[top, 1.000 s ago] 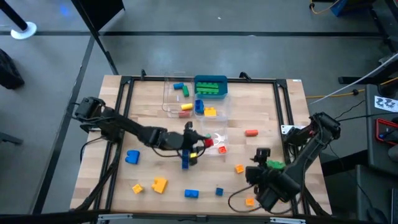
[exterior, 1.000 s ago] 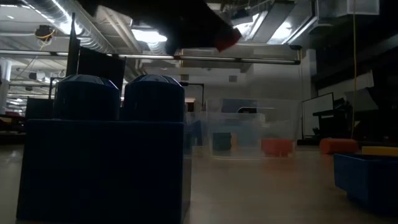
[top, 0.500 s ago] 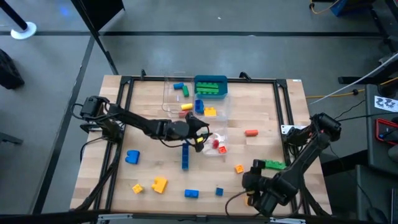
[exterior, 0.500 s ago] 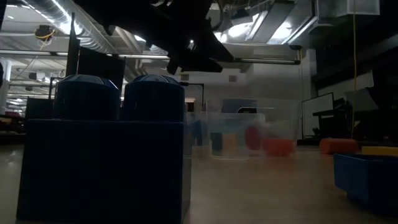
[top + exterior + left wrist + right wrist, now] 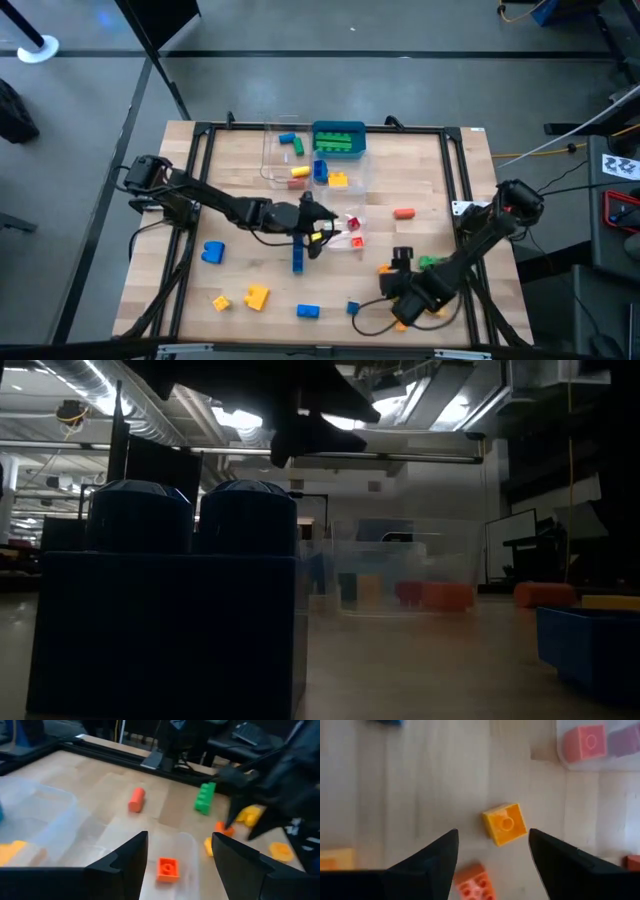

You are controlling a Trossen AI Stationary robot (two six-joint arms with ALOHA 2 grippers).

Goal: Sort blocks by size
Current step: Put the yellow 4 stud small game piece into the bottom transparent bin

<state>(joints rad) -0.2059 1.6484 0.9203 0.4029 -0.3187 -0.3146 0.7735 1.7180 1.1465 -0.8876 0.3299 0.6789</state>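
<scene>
Across the middle of the high view, your table [image 5: 430, 170] carries the clear tubs [image 5: 310, 165] toward upper centre and the blocks [image 5: 255, 296] scattered along the lower edge and right of centre.

Half a second ago the left arm was in nearly the same place; now the left end effector [image 5: 318, 235] hovers at the tub's lower left corner, beside the upright blue bar [image 5: 298, 258]. Its fingers stand wide apart and empty in the left wrist view, and below them an orange brick [image 5: 168, 868] and a red cube [image 5: 352, 223] lie inside the tub. You can judge that a small block has just been dropped there, so one more piece looks sorted.

The right arm has swung leftward along the lower right of the frame since then. Its elbow sits at the right edge, and the forearm slopes down to the right end effector [image 5: 392, 285], which is spread wide, holding nothing, over a small yellow cube [image 5: 505, 823] framed between its fingers. A green brick [image 5: 432, 262] lies just beside that arm. This cube looks like your next pick; the end effector would need to descend squarely to straddle it.
</scene>
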